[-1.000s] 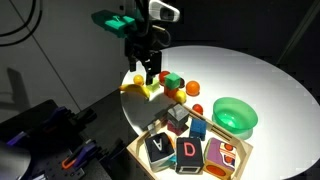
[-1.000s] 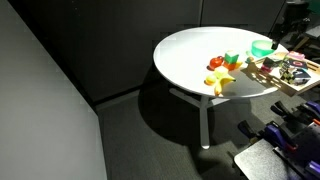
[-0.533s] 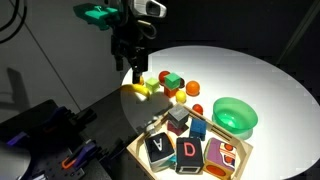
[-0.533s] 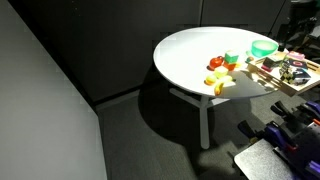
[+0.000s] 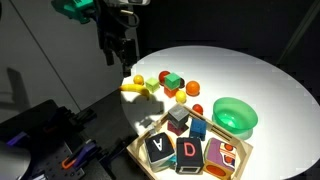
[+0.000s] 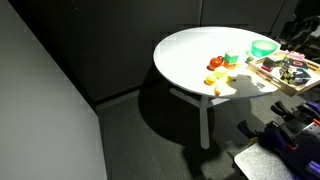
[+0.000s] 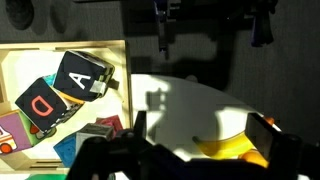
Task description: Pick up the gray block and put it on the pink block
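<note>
The gray block [image 5: 179,116] is a small dark cube at the far end of the wooden tray [image 5: 150,128]. A small pink-red piece that looks like the pink block [image 5: 182,128] sits right underneath it, partly hidden. My gripper [image 5: 113,50] hangs open and empty in the air above the table's edge, well away from the tray. In the wrist view the open jaws [image 7: 200,135] frame a banana [image 7: 235,150] below, and the tray [image 7: 60,50] lies off to the left. The blocks are clear enough there to tell apart.
The tray holds the bigger tiles A [image 5: 159,148] and D [image 5: 188,151] and a small blue cube [image 5: 198,129]. A green bowl [image 5: 235,115], a banana [image 5: 135,88], a green cube [image 5: 172,79] and small orange and red toys lie on the round white table [image 5: 250,70].
My gripper has risen and moved away from the toys, out over the table's edge. It stays open and empty. Nothing on the table has moved.
</note>
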Motion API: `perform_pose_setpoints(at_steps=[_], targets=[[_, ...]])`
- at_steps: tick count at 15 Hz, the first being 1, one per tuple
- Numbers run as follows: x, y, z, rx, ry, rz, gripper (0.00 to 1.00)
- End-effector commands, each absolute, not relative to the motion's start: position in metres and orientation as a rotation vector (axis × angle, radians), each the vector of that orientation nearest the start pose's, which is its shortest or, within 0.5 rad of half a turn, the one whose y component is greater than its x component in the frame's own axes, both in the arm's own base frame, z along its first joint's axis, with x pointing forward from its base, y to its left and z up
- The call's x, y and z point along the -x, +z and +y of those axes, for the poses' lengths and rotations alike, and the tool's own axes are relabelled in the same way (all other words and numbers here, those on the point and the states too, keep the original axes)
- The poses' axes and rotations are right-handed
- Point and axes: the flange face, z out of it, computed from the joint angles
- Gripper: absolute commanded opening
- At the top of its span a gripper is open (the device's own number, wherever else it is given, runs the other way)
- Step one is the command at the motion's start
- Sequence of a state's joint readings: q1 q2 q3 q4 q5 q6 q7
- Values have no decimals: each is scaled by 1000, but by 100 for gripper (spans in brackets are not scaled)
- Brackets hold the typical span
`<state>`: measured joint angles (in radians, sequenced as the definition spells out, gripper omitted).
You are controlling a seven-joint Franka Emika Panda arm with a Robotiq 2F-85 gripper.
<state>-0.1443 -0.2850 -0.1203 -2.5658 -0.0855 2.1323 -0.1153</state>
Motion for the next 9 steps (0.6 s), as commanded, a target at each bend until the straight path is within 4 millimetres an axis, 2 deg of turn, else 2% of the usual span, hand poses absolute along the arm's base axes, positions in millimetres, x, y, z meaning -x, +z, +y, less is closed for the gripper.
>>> perform_pose_setpoints(at_steps=[1,7,8,9], targets=[[-375,365,-101,3166,127,100,100],[-365,374,-96,3171,42,94,100],[-372,369,-99,3151,91,123,100],[-372,370,-99,3152,87,122,100]])
